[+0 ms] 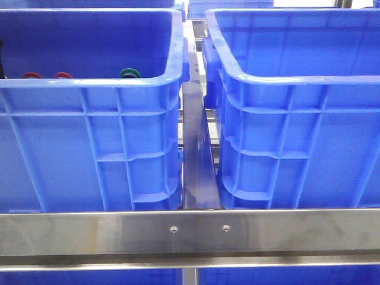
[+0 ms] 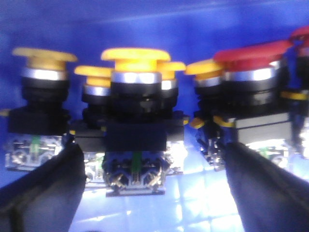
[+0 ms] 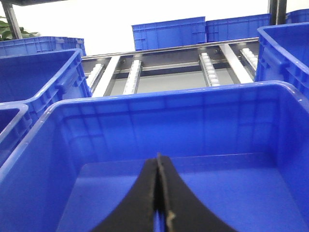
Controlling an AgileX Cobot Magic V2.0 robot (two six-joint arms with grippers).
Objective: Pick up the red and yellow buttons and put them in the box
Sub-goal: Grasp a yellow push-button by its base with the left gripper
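**Left gripper flanks yellow button inside crate; right gripper hangs pinched shut over the box**

Two deep blue crates sit side by side behind a steel rail [image 1: 190,231] in the front view. Over the near rim of the left crate [image 1: 89,154], the tops of two red buttons [image 1: 32,75] and a green button [image 1: 130,73] just show. Only a dark sliver of the left gripper appears at the left edge of that view.

In the left wrist view, the left gripper [image 2: 152,188] is low among a cluster of push-buttons standing on the crate's blue floor. Its two dark fingers [image 2: 43,188] are spread wide apart, one on each side of a yellow button [image 2: 135,60] that stands upright on its black and clear switch block, with nothing gripped. More yellow caps [image 2: 43,58] stand to either side and behind it, and a red-capped button [image 2: 251,53] stands next to the far finger.

To the right, the box [image 1: 297,136] stands just beside the left crate, a narrow gap between them. In the right wrist view, the right gripper [image 3: 158,193] hangs over the box, its black fingers pressed together and holding nothing. A roller conveyor [image 3: 169,67] and further blue crates [image 3: 169,31] lie beyond.
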